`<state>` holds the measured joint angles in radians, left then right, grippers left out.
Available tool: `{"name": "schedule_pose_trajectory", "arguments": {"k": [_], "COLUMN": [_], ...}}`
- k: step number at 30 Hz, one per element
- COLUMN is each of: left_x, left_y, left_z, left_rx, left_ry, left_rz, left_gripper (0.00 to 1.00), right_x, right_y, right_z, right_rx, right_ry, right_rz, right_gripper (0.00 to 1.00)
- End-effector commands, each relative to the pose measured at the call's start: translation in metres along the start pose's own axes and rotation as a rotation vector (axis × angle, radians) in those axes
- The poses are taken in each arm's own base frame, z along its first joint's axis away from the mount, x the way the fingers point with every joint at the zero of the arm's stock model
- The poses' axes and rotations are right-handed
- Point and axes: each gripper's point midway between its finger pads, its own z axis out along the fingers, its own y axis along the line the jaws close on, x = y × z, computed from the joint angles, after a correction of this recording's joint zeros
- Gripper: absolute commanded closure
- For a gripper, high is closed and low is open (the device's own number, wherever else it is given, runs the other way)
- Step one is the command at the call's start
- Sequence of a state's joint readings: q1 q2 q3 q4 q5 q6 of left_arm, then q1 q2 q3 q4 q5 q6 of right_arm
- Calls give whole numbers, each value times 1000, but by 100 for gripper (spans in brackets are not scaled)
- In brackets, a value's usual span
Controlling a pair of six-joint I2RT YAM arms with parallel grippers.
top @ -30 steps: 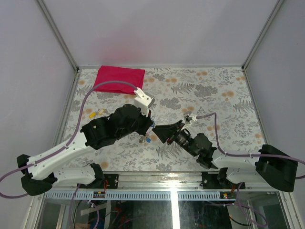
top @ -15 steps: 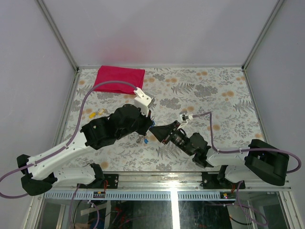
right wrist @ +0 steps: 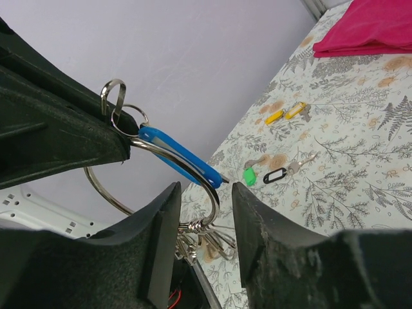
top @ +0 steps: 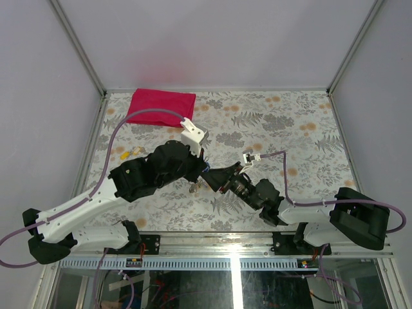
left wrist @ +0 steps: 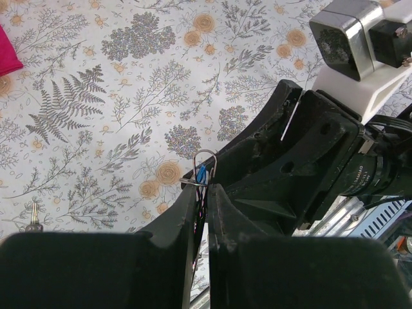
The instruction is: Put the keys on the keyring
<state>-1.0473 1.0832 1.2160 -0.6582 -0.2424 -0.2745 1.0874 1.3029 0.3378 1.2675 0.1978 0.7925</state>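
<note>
The keyring (right wrist: 207, 182) is held above the desk (top: 309, 129), near its middle, and is clamped between the closed fingers of the left pincer (left wrist: 206, 190). In the left wrist view a thin wire loop is seen sticking up out of the fingertips, with a sliver of blue beside it. In the right wrist view a large silver ring is seen curving out from the left pincer. A blue-headed key (right wrist: 175, 154) lies along the ring's upper arc, and two smaller rings are looped above it. A bunch of silver metal pieces (right wrist: 201, 235) hangs under the large ring; whether they are keys or more rings cannot be told.

The right pincer (right wrist: 206, 189) is open. Its two fingers stand apart on either side of the large ring, and no contact with the ring can be made out.

Both arms are stretched well above the desk. The left arm is reached diagonally from the near left corner, and the right arm is brought in from the near right with its forearm pointed left. The two pincers meet nearly tip to tip.

Well apart, on the left of the desk, two yellow tags (right wrist: 284, 113), a green tag (right wrist: 249, 176), a dark oval clip (right wrist: 275, 175) and a silver key (right wrist: 300, 165) are laid flat. A pink cloth (top: 161, 105) is spread at the far left corner.
</note>
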Motion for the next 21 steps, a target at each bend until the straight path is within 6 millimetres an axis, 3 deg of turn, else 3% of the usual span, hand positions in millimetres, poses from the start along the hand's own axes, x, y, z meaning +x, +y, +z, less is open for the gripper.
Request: {"name": "schedule_pose_trajectory", "arguments": {"k": [1, 4, 9, 15, 21], "left_x": [-30, -31, -35, -33, -32], "left_y": [-10, -10, -11, -10, -8], "left_z": [-9, -9, -11, -9, -9], "left_rx": [40, 42, 45, 41, 30], "left_ry": [-105, -108, -117, -113, -114], "left_rz": [-27, -28, -29, -26, -25], "left_gripper": [100, 100, 100, 100, 100], "right_x": [-21, -20, -16, -17, -18], "right_y": [17, 17, 12, 13, 14], "right_z": [6, 7, 7, 7, 4], "right_rx": [-29, -32, -15, -17, -20], "right_ry": [-81, -81, -71, -75, -74], "right_rz": [29, 39, 45, 51, 51], "right_gripper": [59, 68, 70, 100, 100]}}
